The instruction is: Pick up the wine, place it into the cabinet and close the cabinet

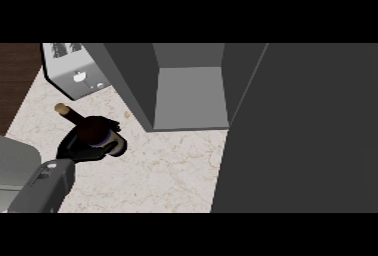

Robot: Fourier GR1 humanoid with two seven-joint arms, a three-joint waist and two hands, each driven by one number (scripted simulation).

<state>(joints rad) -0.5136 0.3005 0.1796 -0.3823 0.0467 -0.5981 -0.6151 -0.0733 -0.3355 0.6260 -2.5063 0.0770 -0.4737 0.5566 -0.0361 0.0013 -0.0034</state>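
A dark wine bottle [76, 117] with a tan cork top stands upright on the marble counter [162, 170], left of the cabinet. My left hand [83, 148] is curled round the bottle's body and hides most of it; the neck and a bit of pale label show. The grey cabinet [188, 97] stands open to the right of the bottle, its inside bare. Its dark door [303, 130] is swung out and fills the right side of the view. My right hand does not show.
A silver toaster [74, 72] sits at the back left, close behind the bottle. A grey object [15, 165] lies at the left edge beside my forearm. Dark wood [15, 75] borders the counter at far left.
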